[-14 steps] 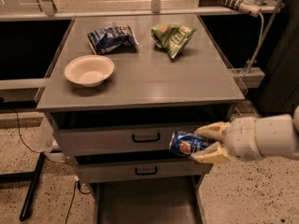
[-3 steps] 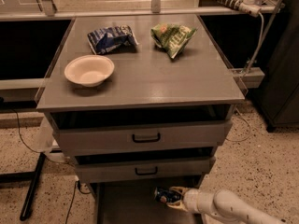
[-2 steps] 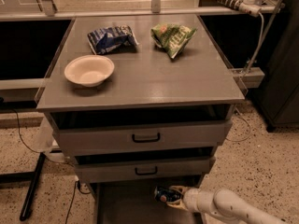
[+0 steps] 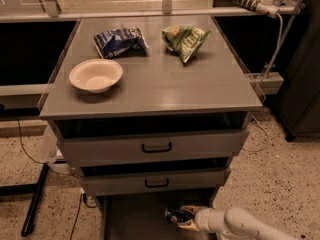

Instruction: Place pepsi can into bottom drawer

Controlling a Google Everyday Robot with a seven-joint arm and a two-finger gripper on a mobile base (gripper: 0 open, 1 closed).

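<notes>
The pepsi can (image 4: 173,215), dark blue, lies on its side low inside the bottom drawer (image 4: 130,219), the open grey tray at the foot of the cabinet. My gripper (image 4: 183,218) reaches in from the right on a white arm. Its pale fingers (image 4: 188,210) close above and below the can's right end. I cannot tell whether the can rests on the drawer floor or hangs just above it.
Two grey drawers with black handles (image 4: 156,147) sit above, slightly pulled out. On the cabinet top are a white bowl (image 4: 95,75), a blue-and-white chip bag (image 4: 119,41) and a green chip bag (image 4: 186,39). Cables and a black pole lie on the speckled floor at left.
Since 4.7 s ago the arm has carried the can down from in front of the upper drawers into the bottom drawer. Over the last second it has moved a little lower.
</notes>
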